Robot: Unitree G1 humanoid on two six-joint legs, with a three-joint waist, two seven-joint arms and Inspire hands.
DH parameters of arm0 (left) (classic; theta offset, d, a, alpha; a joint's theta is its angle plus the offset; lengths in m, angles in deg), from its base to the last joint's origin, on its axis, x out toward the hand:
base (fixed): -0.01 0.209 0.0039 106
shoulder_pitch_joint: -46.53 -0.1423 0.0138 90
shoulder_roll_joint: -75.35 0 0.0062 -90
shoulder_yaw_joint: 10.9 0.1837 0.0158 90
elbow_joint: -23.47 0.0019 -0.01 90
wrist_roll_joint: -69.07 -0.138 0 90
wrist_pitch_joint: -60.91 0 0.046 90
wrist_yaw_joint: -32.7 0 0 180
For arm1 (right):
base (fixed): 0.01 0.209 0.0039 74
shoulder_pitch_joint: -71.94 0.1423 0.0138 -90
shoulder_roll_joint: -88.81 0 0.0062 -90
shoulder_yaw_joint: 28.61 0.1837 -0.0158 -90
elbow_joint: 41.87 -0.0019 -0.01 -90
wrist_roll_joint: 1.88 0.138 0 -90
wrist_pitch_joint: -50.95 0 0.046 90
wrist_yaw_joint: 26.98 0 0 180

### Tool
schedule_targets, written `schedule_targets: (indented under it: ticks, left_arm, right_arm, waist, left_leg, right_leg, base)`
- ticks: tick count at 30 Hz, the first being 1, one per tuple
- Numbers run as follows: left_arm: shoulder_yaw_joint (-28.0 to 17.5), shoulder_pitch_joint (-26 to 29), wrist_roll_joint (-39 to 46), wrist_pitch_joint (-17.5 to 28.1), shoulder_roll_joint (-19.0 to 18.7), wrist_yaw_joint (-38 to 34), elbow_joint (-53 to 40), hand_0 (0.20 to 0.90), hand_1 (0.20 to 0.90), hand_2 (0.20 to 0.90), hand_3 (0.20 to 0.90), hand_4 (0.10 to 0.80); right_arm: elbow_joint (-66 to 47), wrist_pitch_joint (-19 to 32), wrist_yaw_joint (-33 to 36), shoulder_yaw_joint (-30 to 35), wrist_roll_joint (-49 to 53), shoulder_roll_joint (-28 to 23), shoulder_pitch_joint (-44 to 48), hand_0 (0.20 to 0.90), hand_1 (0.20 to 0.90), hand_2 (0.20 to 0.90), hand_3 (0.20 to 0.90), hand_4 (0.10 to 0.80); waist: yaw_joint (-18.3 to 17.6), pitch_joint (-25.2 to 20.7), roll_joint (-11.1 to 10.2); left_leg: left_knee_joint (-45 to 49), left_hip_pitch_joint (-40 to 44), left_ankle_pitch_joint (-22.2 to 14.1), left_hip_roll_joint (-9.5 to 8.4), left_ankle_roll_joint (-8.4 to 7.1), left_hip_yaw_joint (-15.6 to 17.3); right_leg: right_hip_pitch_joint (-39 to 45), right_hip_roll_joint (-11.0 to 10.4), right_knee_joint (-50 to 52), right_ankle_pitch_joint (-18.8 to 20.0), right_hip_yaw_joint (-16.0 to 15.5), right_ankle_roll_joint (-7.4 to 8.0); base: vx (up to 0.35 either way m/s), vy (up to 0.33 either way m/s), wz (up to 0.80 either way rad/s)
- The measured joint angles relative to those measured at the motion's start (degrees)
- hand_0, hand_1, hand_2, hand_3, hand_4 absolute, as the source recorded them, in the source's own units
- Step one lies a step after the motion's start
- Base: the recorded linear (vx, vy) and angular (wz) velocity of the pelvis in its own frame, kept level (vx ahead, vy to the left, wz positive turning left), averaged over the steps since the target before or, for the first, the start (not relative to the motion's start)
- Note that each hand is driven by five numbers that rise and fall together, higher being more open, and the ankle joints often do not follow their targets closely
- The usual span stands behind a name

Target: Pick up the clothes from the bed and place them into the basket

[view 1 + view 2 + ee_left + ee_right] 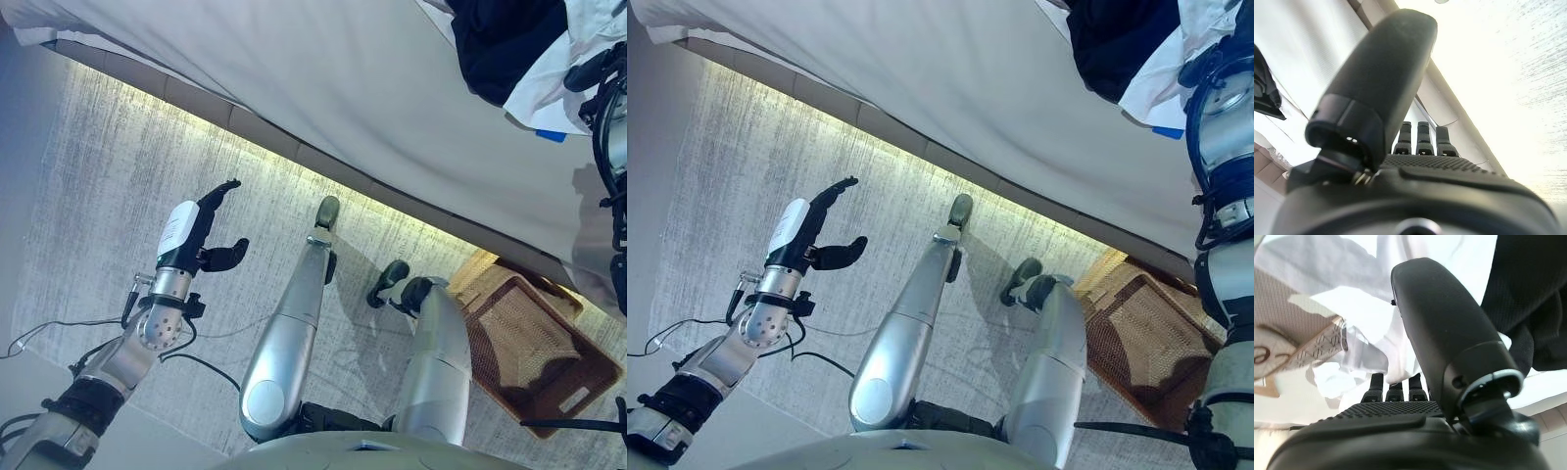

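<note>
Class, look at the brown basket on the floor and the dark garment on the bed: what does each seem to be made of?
The brown basket looks woven, perhaps wicker or rattan: an open lattice weave shows on its walls, matte. The dark garment looks like soft matte fabric, since it lies crumpled in folds.

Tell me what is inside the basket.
The basket on the floor by the bed shows only its woven bottom; no clothes are in it. Its near corner is cut off by the right arm in the right eye view. The dark and white clothes lie on the bed.

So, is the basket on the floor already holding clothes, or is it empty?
Empty, as far as the views show: the basket shows only its woven inside. The dark garment and white garment lie on the bed.
</note>
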Motion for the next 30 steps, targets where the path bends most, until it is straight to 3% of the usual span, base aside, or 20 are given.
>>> schedule_targets:
  ticks: [1, 3, 7, 11, 12, 18, 20, 24, 30]
  left_arm:
    - [-0.2, 0.0, 0.0, 0.1, 0.0, 0.0, 0.0, 0.9, 0.9, 0.9, 0.9, 0.8]
    - [-0.2, 0.0, 0.0, 0.3, -0.1, 0.0, 0.0, 0.9, 0.9, 0.9, 0.9, 0.8]
    - [-0.2, -0.4, -0.2, 1.4, -0.2, 0.0, 0.0, 0.9, 0.9, 0.9, 0.9, 0.8]
    - [-0.3, -0.3, -0.2, 1.7, -0.3, 0.0, 0.0, 0.9, 0.9, 0.9, 0.9, 0.8]
    - [-0.3, -0.4, -0.2, 2.1, -0.3, 0.1, 0.0, 0.9, 0.9, 0.9, 0.9, 0.8]
    - [-0.6, -0.1, -0.2, 2.5, -0.4, 0.7, 0.0, 0.9, 0.9, 0.9, 0.9, 0.8]
    - [-0.5, -0.2, -0.4, 2.5, -0.4, 0.7, 0.1, 0.9, 0.9, 0.9, 0.9, 0.8]
    - [-0.6, -1.6, -1.2, 2.6, -0.3, 0.7, 0.2, 0.9, 0.9, 0.9, 0.9, 0.8]
    - [-0.7, -0.9, -1.2, 1.6, 0.1, 2.1, 0.8, 0.9, 0.9, 0.9, 0.9, 0.8]
  right_arm:
    - [0.1, 0.0, 0.0, -0.1, 0.0, 0.0, 0.1, 0.9, 0.9, 0.9, 0.9, 0.8]
    - [0.3, 0.0, 0.0, -0.2, 0.0, 0.0, 0.7, 0.3, 0.3, 0.3, 0.2, 0.1]
    - [1.5, 0.0, 0.2, -0.2, 0.3, -0.1, 1.9, 0.3, 0.3, 0.3, 0.2, 0.1]
    - [2.4, 0.0, 0.1, -0.2, 0.7, -0.3, 2.4, 0.3, 0.3, 0.3, 0.2, 0.1]
    - [2.8, 0.2, -0.1, -0.1, 1.0, -0.3, 2.4, 0.3, 0.3, 0.3, 0.2, 0.1]
    - [3.8, 1.0, -1.7, 0.2, 1.1, -0.3, 0.9, 0.3, 0.3, 0.3, 0.2, 0.1]
    - [3.8, 1.2, -2.7, 0.3, 1.1, -0.4, -0.8, 0.3, 0.3, 0.3, 0.2, 0.1]
    - [4.6, 2.8, -3.9, 0.3, 1.0, -0.2, -3.5, 0.3, 0.3, 0.3, 0.2, 0.1]
    - [5.3, 3.4, -5.9, 1.9, -0.4, -0.8, -4.2, 0.3, 0.3, 0.3, 0.2, 0.1]
  waist:
    - [0.0, 0.0, 0.0]
    - [0.1, 0.0, 0.0]
    - [0.2, 0.0, 0.0]
    - [0.1, 0.0, 0.0]
    - [0.2, 0.0, 0.0]
    - [-0.2, 0.0, 0.0]
    - [0.0, 0.1, -0.1]
    - [-0.1, 0.0, -0.1]
    - [-0.9, 0.0, -0.2]
  left_leg:
    - [1.0, -1.0, -0.3, -0.15, -0.38, -0.3]
    - [2.1, -2.6, -0.7, -0.31, -0.72, -0.7]
    - [6.4, -6.0, -1.9, -0.44, 0.2, -1.4]
    - [9.6, -7.3, -2.9, -0.57, -0.44, -1.4]
    - [11.5, -7.6, -4.0, -0.61, 0.59, -1.4]
    - [13.1, -5.9, -5.3, -0.68, -0.35, -0.8]
    - [12.0, -2.9, -5.8, -0.57, -0.25, -0.4]
    - [10.3, 4.4, -6.8, -0.41, 1.58, 1.6]
    - [6.3, 16.8, -9.0, 0.07, 3.58, 5.3]
  right_leg:
    - [-0.8, -0.3, 1.1, -0.6, -0.2, -0.32]
    - [-2.4, -0.6, 2.4, -1.2, -0.6, -0.99]
    - [-4.7, -1.0, 5.4, -2.4, -1.2, -1.51]
    - [-5.8, -1.1, 7.9, -3.2, -0.6, -1.57]
    - [-5.7, -1.2, 8.4, -3.4, -0.4, -1.55]
    - [-3.5, -1.0, 8.8, -3.7, 0.5, -1.42]
    - [-0.7, -1.0, 7.3, -3.7, 0.9, -1.42]
    - [6.6, -0.9, 3.3, -3.4, 2.3, -0.87]
    - [18.8, 0.1, -4.3, -2.0, 4.9, 1.77]
  base:
    - [-0.031, -0.018, 0.12]
    - [-0.045, -0.018, 0.11]
    - [-0.047, -0.005, 0.03]
    - [-0.02, 0.028, -0.04]
    - [-0.005, 0.069, -0.17]
    - [0.007, 0.095, -0.06]
    - [-0.013, 0.151, -0.06]
    - [-0.001, 0.172, -0.15]
    - [0.075, 0.176, -0.23]
